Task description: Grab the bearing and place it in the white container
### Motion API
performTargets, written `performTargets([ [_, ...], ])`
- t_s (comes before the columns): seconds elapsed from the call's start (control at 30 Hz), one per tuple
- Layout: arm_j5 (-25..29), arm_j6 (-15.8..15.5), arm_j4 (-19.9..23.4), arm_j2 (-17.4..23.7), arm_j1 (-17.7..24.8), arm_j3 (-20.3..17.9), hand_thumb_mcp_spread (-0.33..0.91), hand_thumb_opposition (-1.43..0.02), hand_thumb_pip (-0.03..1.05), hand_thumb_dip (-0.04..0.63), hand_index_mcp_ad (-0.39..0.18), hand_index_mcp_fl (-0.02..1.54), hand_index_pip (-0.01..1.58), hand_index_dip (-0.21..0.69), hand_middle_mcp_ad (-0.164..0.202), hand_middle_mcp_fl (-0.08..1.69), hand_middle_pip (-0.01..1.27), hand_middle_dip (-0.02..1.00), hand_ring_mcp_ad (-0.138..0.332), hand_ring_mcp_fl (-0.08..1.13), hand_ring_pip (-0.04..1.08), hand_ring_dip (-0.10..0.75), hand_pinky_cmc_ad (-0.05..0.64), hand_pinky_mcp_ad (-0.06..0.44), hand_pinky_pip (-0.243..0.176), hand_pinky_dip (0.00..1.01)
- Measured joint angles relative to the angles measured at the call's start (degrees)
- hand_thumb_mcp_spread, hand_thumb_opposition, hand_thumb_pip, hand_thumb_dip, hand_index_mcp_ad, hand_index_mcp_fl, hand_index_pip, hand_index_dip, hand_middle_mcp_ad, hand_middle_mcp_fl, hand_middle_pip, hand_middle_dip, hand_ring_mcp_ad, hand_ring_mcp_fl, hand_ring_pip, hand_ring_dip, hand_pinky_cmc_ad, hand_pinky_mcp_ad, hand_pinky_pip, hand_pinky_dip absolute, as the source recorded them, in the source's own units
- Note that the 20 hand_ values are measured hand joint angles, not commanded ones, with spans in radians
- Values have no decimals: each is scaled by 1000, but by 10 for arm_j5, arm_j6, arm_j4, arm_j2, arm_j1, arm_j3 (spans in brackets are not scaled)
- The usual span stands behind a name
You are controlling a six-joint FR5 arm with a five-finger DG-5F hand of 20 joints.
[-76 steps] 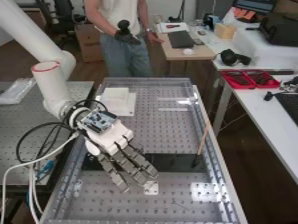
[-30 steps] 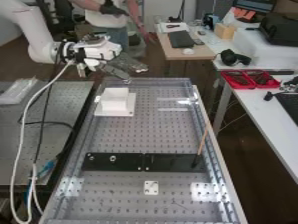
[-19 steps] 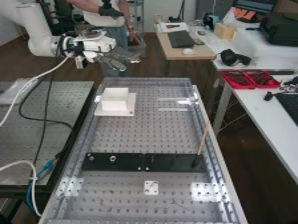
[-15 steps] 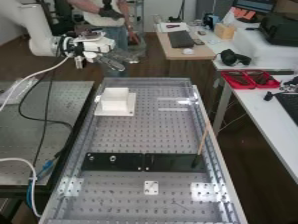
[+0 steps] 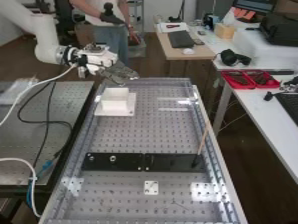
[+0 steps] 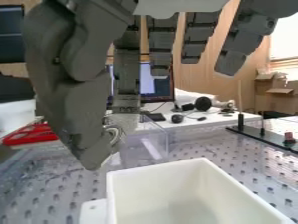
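Pinching the silver ring-shaped metal bearing (image 6: 117,136) between thumb and finger of the dark grey robot hand (image 5: 120,74), leaving other fingers loosely extended; poised near the white open-topped boxy container (image 6: 166,182), likely for clearance before lowering.

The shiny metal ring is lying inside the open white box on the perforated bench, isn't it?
No, the shiny metal ring isn't inside: the wrist view shows it pinched between thumb and finger of the robot hand. The open white box is on the perforated bench.
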Motion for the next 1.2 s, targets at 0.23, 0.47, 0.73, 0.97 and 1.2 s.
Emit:
performTargets([
  [0.23, 11, 29, -23, -11, -7, -8, 445, -974, 515, 253, -58, 433, 1456, 98, 52, 138, 138, 206, 110, 16, 113, 96, 335, 244, 35, 195],
  [0.47, 21, 35, -31, -9, -15, -22, 445, -974, 515, 253, -58, 433, 1456, 98, 49, 138, 138, 206, 108, 16, 112, 96, 335, 244, 35, 195],
  [0.73, -12, 11, -19, 2, -33, -43, 443, -974, 515, 253, -58, 435, 1452, 98, 52, 136, 134, 206, 108, 12, 113, 99, 335, 244, 35, 195],
  [0.97, -50, -14, -16, 11, -46, -46, 445, -974, 515, 253, -59, 435, 1452, 98, 44, 138, 134, 206, 105, 16, 106, 103, 335, 244, 33, 195],
  [1.2, -53, 16, -51, 12, -50, -38, 443, -883, 585, 253, -113, 253, 1464, 80, 47, 136, 131, 202, 105, 12, 106, 101, 335, 244, 37, 197],
])
